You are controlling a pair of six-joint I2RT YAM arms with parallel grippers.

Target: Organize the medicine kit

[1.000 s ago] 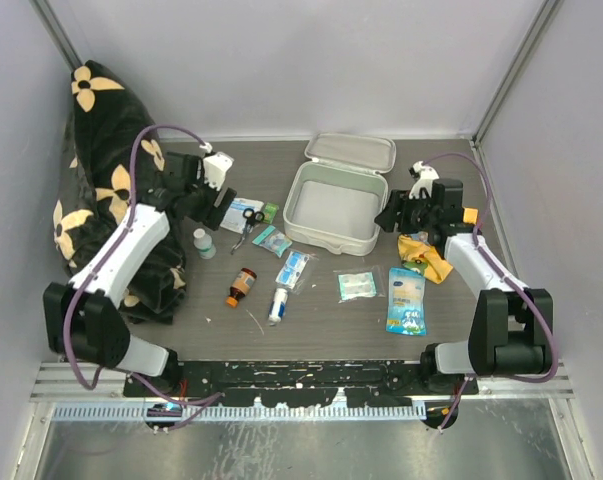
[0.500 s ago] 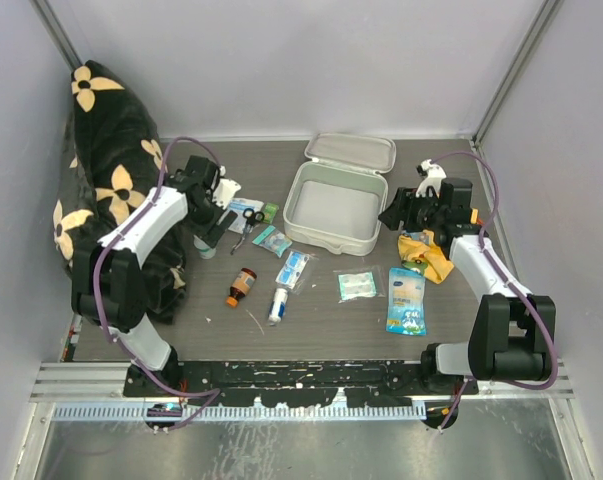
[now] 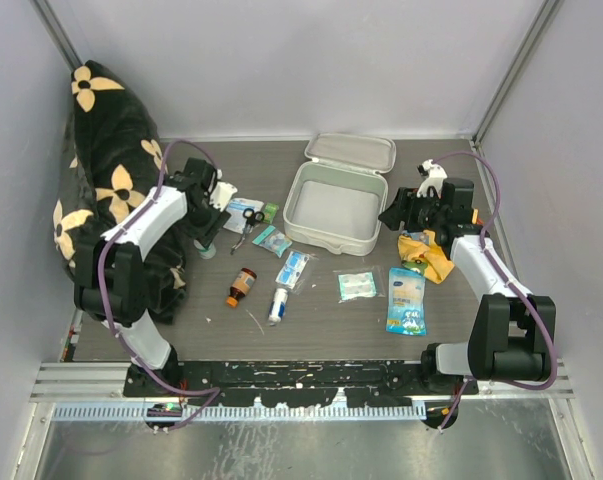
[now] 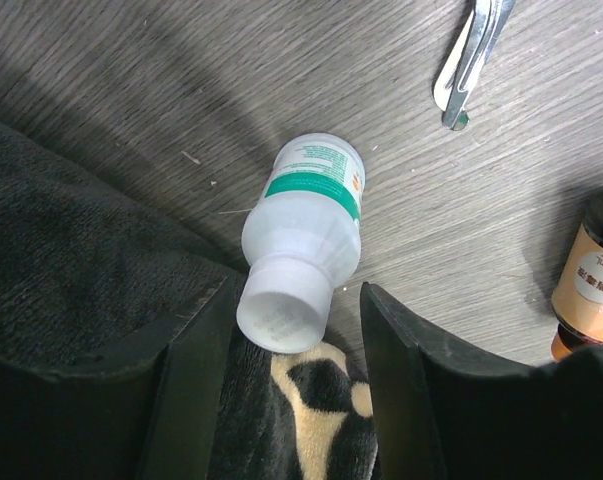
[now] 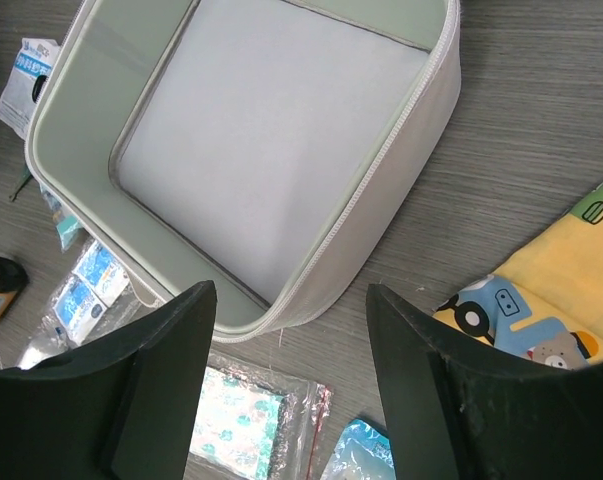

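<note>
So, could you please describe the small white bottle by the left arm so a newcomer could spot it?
Start at the black flowered blanket along the table's left side. Just off its edge, toward the open medicine kit, a small white bottle sits between the left gripper's fingers. Unlike the amber bottle nearby, it is white plastic with a green band on its label.

The top external camera hangs above and behind the near edge of the table, looking down and forward over its whole surface to the far edge. The left wrist camera sits very close over the table's left edge, facing down at a white pill bottle and an amber bottle. Both appear small in the overhead view. The right wrist camera looks down closely on the open medicine kit and a yellow cloth, which the overhead view shows towards the right edge.
</note>
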